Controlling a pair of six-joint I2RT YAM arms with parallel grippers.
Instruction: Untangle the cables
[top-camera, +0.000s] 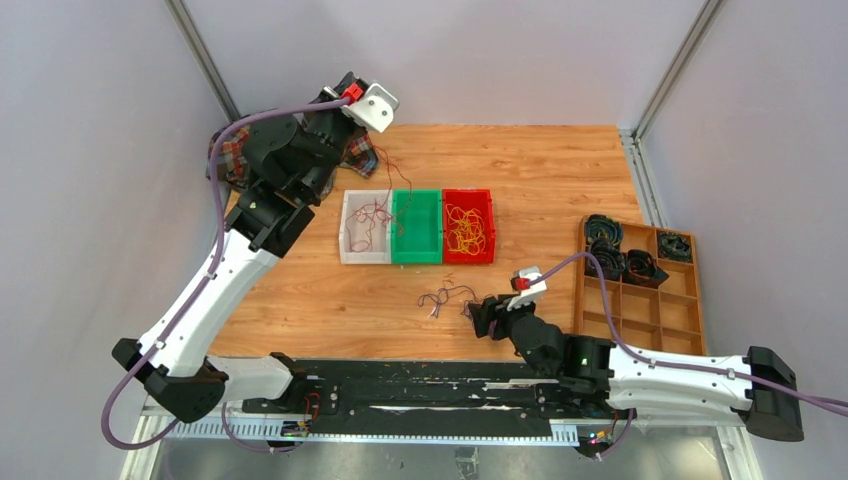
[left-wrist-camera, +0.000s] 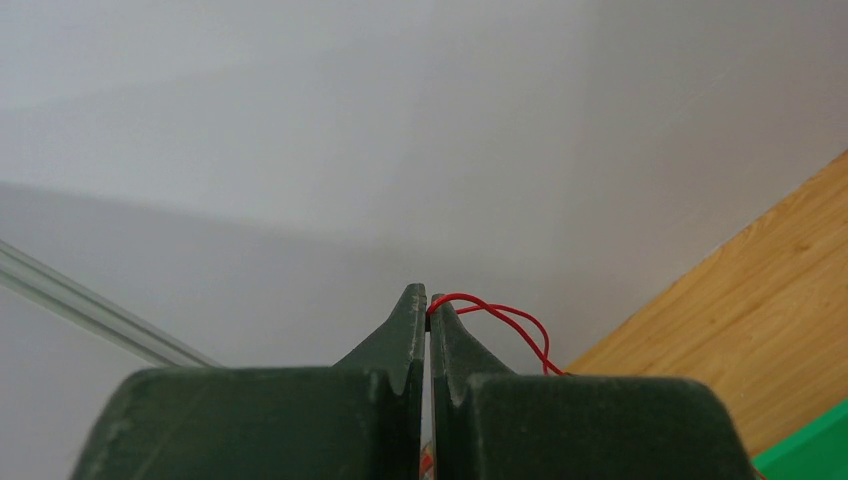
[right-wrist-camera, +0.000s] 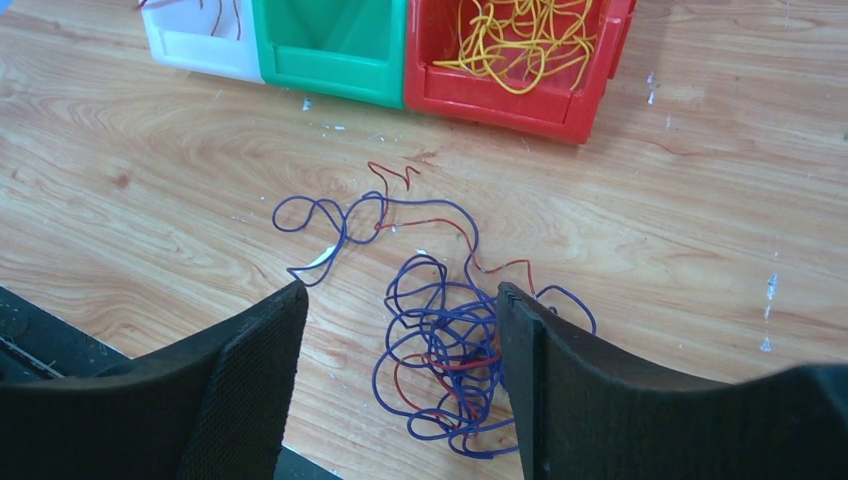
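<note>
— From above, where are the cables?
— A blue-and-red tangle (top-camera: 447, 297) lies on the table (top-camera: 560, 170) before the green bin (top-camera: 416, 258). Yellow wires (top-camera: 466, 228) fill the red bin (top-camera: 468, 260).
— Left wrist?
— The left gripper (left-wrist-camera: 427, 300) is pinched tight on a red wire (left-wrist-camera: 497, 308).
— Right wrist?
— The right gripper (right-wrist-camera: 400, 295) gapes wide astride the tangle, gripping nothing.

Lots of bare table (top-camera: 300, 300) front-left & behind the bins. White bin (top-camera: 363, 257), green bin (top-camera: 416, 225) & red bin (top-camera: 468, 258) touch in a row, no gap btw them. Wooden tray (top-camera: 640, 310) blocks the right side. Red cable (left-wrist-camera: 500, 320) strings down from left gripper (left-wrist-camera: 428, 300) to the white bin. Cable tangle (right-wrist-camera: 440, 370) lies btw the spread fingers of right gripper (right-wrist-camera: 400, 290).
</note>
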